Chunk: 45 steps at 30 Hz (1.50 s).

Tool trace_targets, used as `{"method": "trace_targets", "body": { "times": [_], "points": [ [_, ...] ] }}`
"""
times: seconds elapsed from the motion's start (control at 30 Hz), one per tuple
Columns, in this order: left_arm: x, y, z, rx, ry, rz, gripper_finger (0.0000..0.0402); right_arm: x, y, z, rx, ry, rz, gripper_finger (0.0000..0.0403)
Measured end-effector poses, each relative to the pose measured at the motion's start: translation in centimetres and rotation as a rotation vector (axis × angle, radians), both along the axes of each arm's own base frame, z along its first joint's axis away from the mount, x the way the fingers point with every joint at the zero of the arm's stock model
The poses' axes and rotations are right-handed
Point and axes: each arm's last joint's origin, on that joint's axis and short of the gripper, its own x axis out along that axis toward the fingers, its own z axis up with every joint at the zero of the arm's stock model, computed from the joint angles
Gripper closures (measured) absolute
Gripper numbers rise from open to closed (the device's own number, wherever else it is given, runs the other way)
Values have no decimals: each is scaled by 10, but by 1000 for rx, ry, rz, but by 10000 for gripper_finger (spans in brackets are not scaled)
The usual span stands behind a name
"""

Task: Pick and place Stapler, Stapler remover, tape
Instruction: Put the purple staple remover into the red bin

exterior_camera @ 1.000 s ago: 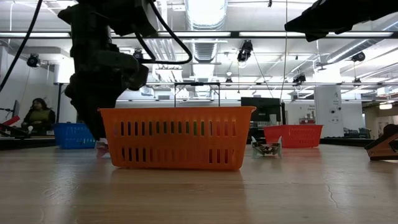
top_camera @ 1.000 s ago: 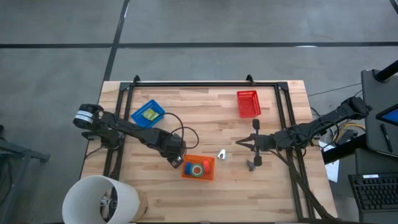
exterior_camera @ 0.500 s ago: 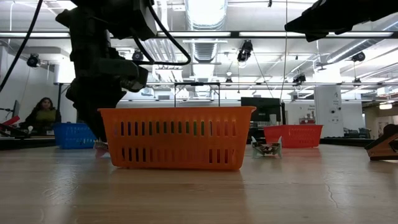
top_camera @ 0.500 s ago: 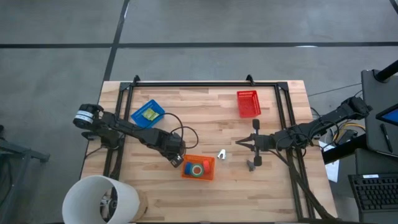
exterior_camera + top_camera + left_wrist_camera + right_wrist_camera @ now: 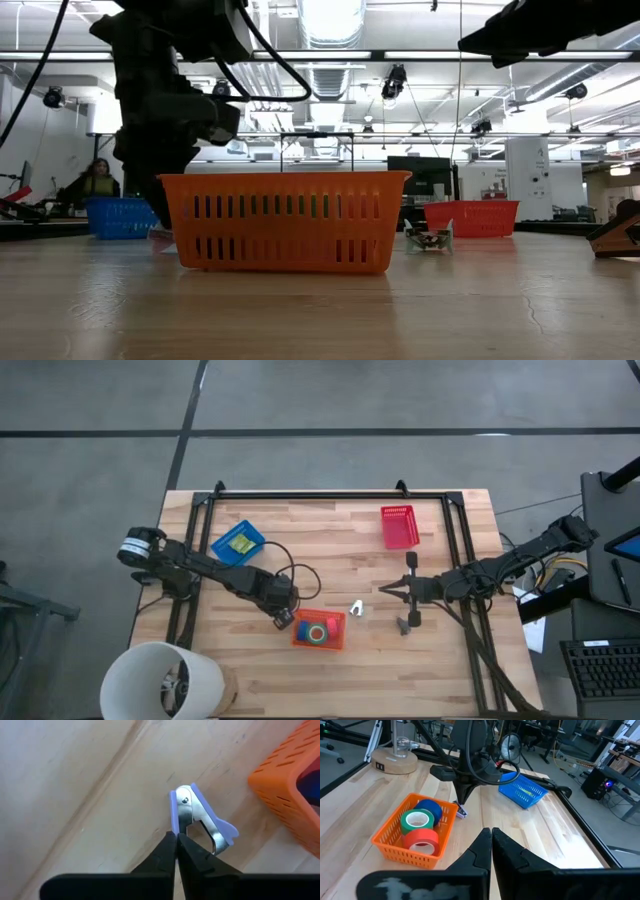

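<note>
Three ring-shaped tape rolls point(image 5: 421, 831) sit inside the slotted orange plastic basket point(image 5: 319, 629) on the planked wooden table point(image 5: 330, 540). We see the left hand point(image 5: 176, 840) closed on the purple, metal-jawed staple remover point(image 5: 198, 818) just outside it. The right hand point(image 5: 491, 834) hangs well apart, pinched together.

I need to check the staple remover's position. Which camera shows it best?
The left wrist view: the staple remover lies large and clear beside the orange basket. The right wrist view shows it small; the high and low views barely show it.
</note>
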Motion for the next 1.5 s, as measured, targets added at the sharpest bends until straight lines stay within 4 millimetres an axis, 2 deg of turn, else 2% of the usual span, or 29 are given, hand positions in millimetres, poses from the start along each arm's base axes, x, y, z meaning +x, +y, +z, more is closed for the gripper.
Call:
{"method": "trace_targets", "body": {
  "times": [0.47, 0.63, 0.8, 0.93, 1.1, 1.37, 1.5],
  "points": [
    [0, 7, 1, 248, -18, -48, 398, 0, 0, -1, -7, 3, 2, 394],
    [-1, 12, 6, 433, -20, -25, 399, 0, 0, -1, -12, -1, 0, 394],
    [-2, 19, 18, 625, -74, 43, 400, 0, -2, 2, -15, -31, -82, 394],
    [1, 20, 32, 704, -189, 90, 400, 0, -3, 1, -16, -33, -97, 394],
    [17, 18, 53, 733, -407, 75, 401, 0, -3, 1, -4, -45, -98, 394],
    [45, 9, 88, 677, -820, -64, 401, 1, -1, 1, 84, -48, 3, 394],
    [54, 5, 99, 713, -974, -178, 401, 3, -1, 6, 171, -93, 12, 394]
  ]
}}
